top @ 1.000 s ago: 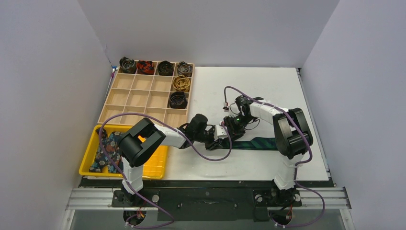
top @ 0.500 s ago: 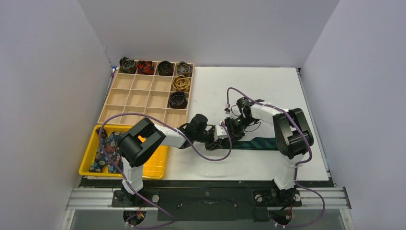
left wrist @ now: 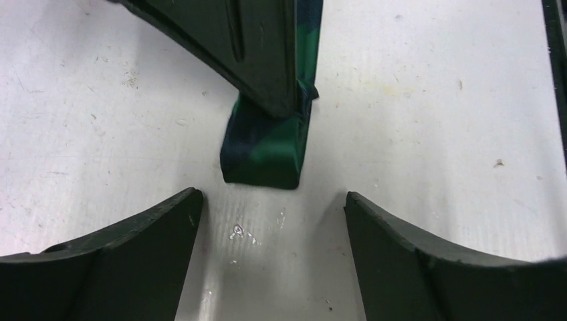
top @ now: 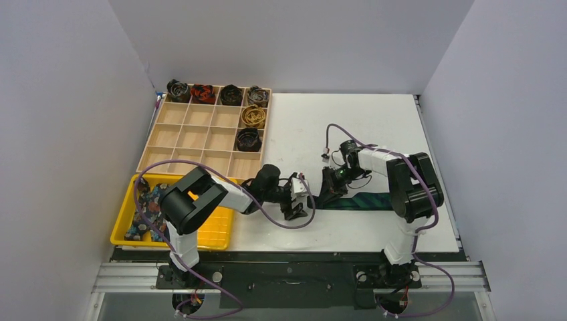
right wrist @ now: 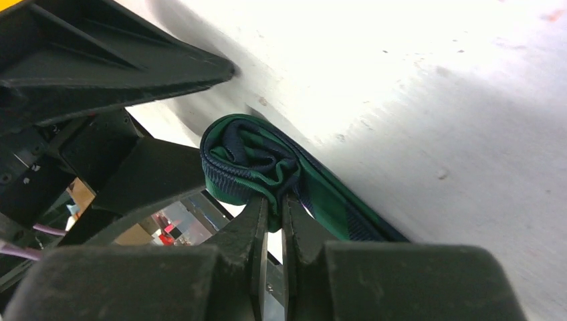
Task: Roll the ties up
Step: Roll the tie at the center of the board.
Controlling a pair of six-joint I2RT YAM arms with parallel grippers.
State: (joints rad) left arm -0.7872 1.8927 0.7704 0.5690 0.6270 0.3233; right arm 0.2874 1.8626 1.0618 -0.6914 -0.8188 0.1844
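Observation:
The green-navy plaid tie [top: 358, 200] lies flat on the white table, stretching right from its partly rolled end [right wrist: 244, 160]. My right gripper [right wrist: 274, 204] is shut on that small coil, pinching its fabric between the fingertips. In the left wrist view the folded end [left wrist: 264, 150] sits on the table under the right gripper's finger [left wrist: 254, 53]. My left gripper [left wrist: 273, 200] stands open just short of it, with only bare table between its jaws. From above, the left gripper [top: 299, 198] is a little to the left of the right gripper [top: 329, 189].
A wooden compartment box [top: 200, 137] at the back left holds several rolled ties [top: 231, 94], mostly along its far row. A yellow tray [top: 217, 231] at the near left holds floral ties [top: 150, 207]. Purple cables loop over both arms.
My left gripper has opened and drawn back left, away from the tie's end. My right gripper has closed on the rolled end and shifted slightly right.

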